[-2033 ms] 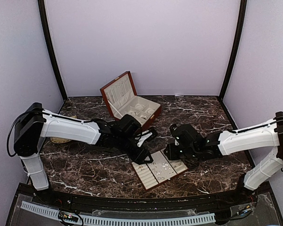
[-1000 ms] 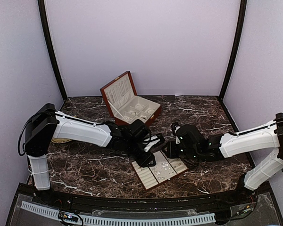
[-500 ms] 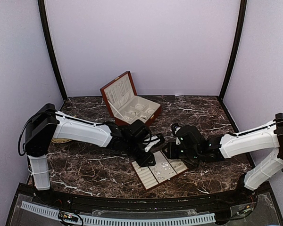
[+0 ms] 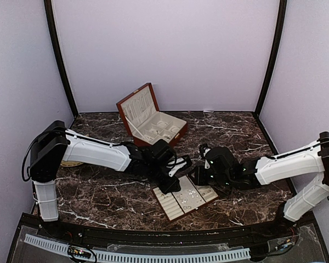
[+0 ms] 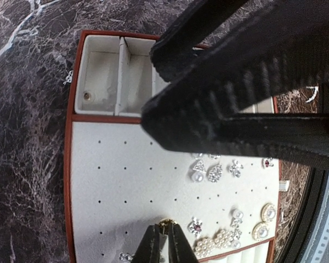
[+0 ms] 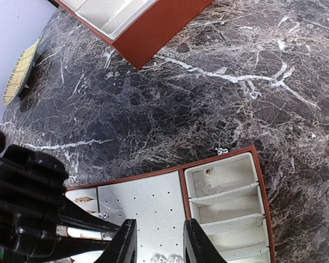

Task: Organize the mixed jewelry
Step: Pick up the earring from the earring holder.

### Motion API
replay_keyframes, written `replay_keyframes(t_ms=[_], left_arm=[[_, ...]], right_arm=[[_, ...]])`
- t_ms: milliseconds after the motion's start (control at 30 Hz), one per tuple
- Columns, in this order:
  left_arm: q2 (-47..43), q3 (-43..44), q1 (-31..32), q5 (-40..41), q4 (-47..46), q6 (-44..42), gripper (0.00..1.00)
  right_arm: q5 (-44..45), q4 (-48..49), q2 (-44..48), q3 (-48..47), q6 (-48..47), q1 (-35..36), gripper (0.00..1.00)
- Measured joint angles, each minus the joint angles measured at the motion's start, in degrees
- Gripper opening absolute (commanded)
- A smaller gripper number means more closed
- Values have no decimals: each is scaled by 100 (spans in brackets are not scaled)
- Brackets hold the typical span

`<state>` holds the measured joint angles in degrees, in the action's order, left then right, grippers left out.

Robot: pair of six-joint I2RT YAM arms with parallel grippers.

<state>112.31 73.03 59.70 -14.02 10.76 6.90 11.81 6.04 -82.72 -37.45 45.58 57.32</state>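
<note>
The dark marbled bench [image 4: 98,194] is carrying everything; the left arm [image 4: 93,149] is reaching in from the left edge and the right arm [image 4: 290,160] from the right edge, the two meeting over the middle, toward the near edge; a red-brown wooden box [image 4: 138,108] is sitting open toward the far edge, left of centre, its lid leaning back and its cream compartments showing; a cream tray [image 4: 167,204] with a red-brown rim is lying askew by the middle of the near edge, well apart from the box and under both wrists; a flat yellow woven disc [image 6: 21,74] is lying at the left edge, partly hidden behind the left arm.

The left pincer [image 5: 165,233] is hanging over the tray's dotted panel, its tips narrow and pinching almost together on a small gold piece [image 5: 165,221] at the panel's surface; the right pincer [image 6: 160,224] is hovering over the same panel, just beside the tray's end compartments, its fingers standing partly apart and holding nothing.

The mixed jewelry [image 5: 215,173] is lying mostly on the dotted panel; sparkling silvery studs, pearl bits and round gold-rimmed pieces are clustering along one side of it; one tiny gold bit [image 5: 86,96] is sitting in an end compartment; one tiny silvery piece [image 6: 222,150] is lying on the bare bench, just beside the tray's rim.
</note>
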Motion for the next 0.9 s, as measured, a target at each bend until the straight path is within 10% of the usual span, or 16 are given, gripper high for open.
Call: replay_keyframes(t_ms=[467,900], left_arm=[[-125,-107,4,-48,-177,264,0],[-1749,-914,-811,-1252,-1204,658,0]], right_arm=[[-7,275,225,358,85,-2,34],[-317,2275,1303,1366,162,-129,69]])
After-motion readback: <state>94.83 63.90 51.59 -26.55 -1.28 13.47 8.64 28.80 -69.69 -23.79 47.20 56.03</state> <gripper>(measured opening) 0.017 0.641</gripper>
